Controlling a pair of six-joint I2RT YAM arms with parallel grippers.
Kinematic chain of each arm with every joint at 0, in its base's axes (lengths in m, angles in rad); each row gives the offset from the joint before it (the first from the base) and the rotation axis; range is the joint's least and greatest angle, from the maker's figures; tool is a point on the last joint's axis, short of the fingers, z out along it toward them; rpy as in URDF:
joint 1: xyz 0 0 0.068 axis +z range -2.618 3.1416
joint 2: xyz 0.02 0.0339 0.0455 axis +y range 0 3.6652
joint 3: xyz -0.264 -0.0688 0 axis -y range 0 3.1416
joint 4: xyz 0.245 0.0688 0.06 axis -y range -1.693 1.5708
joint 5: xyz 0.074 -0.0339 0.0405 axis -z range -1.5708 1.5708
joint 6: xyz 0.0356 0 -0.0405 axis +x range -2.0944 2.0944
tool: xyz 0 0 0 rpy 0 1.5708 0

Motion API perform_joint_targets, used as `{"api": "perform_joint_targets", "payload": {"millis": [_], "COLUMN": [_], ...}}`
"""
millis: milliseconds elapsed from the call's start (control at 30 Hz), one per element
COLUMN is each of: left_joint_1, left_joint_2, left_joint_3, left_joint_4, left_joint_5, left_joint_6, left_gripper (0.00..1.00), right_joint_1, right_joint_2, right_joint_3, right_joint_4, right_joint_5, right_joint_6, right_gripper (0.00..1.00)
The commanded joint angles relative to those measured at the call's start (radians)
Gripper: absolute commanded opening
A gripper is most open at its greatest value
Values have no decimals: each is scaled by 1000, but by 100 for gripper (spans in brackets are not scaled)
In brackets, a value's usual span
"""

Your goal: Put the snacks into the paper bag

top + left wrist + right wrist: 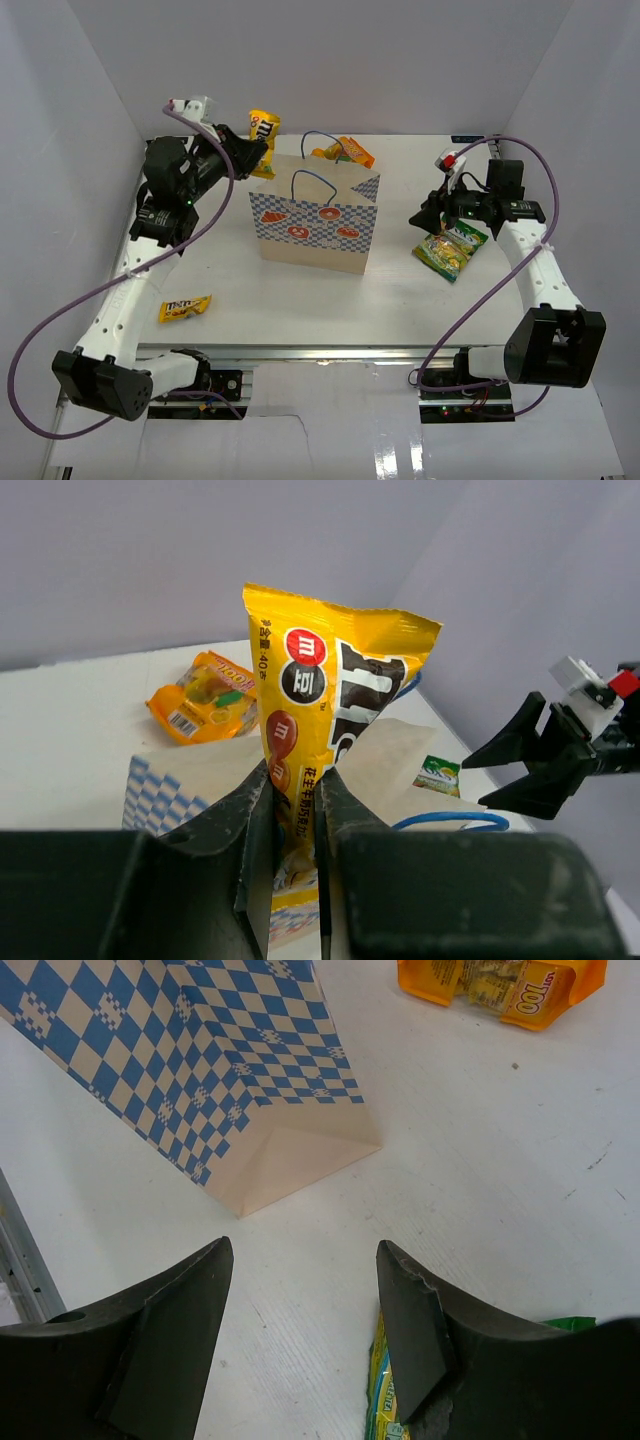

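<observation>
Paper bag point(312, 245) stands upright, mid-table. Yellow packet point(325, 695) is above the bag's rear left corner, upright, with the left gripper point(295, 800) clamped tight on its lower part. Orange pouch point(352, 152) lies flat behind the bag. Green-yellow pouch point(450, 250) lies right of the bag; right gripper point(305, 1260) is over its edge, jaws apart, nothing held, contact unclear. Yellow bar wrapper point(184, 308) lies front-left of the bag.

My claw point(305, 1250) hangs open over the white table point(480, 1160), with bare tabletop between the fingers. Ahead on the left is the bag point(200, 1050), showing blue-white checks and a tan folded end. An orange pouch point(500, 985) lies at the far edge, apart from the bag. A green pouch point(385, 1390) peeks out beside one finger.
</observation>
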Motion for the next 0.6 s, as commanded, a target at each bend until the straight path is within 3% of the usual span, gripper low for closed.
{"api": "perform_joint_targets", "payload": {"millis": [0, 367, 467, 567], "left_joint_1": [-77, -186, -195, -203], "left_joint_2": [73, 248, 251, 237], "left_joint_3": [70, 170, 166, 150], "left_joint_4": [-5, -54, -58, -57], "left_joint_5": [9, -94, -97, -100], "left_joint_6": [155, 306, 308, 294], "left_gripper": [27, 31, 41, 60], "right_joint_1": [-4, -4, -4, -4], "right_joint_2": [-43, -52, -48, -42], "right_joint_3": [11, 16, 16, 17], "right_joint_4": [-25, -46, -53, -56], "right_joint_5": [2, 12, 16, 23], "right_joint_6": [-19, -40, -49, -46], "right_gripper": [66, 66, 66, 66]}}
